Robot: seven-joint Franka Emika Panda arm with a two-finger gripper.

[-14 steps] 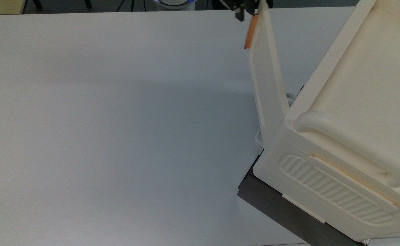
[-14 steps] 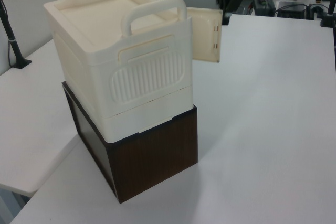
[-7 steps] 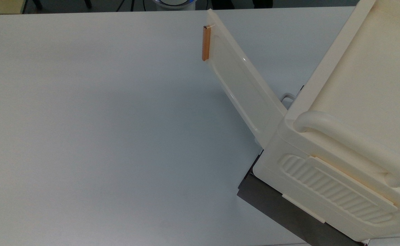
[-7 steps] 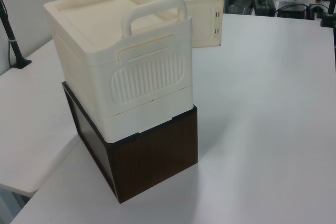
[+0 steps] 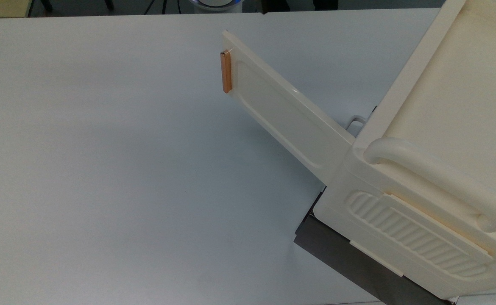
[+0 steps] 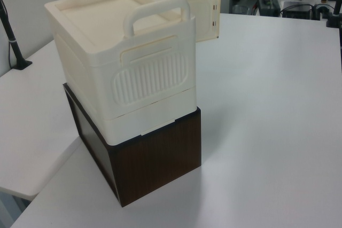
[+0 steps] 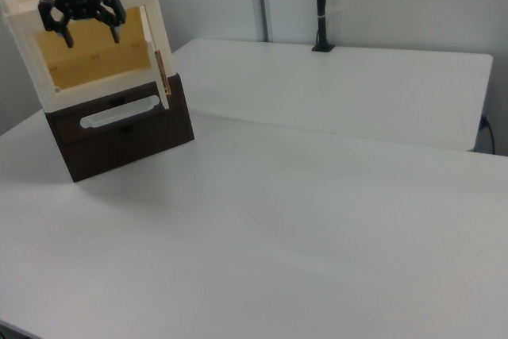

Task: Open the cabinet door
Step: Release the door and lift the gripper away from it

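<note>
Door's wide open: cabinet door (image 5: pixel 288 116) juts toward the top view's upper left, gripper (image 7: pixel 82 18) upper left in the right view, jaws apart, clear; a careless retreat could knock it.

Text on the cabinet door (image 5: pixel 290 123): none can be read — plain cream plastic
Text on the cabinet (image 6: pixel 123 68): none — ribbed side, no label
Text on the table (image 5: pixel 125 169) around the cabinet: none
</note>
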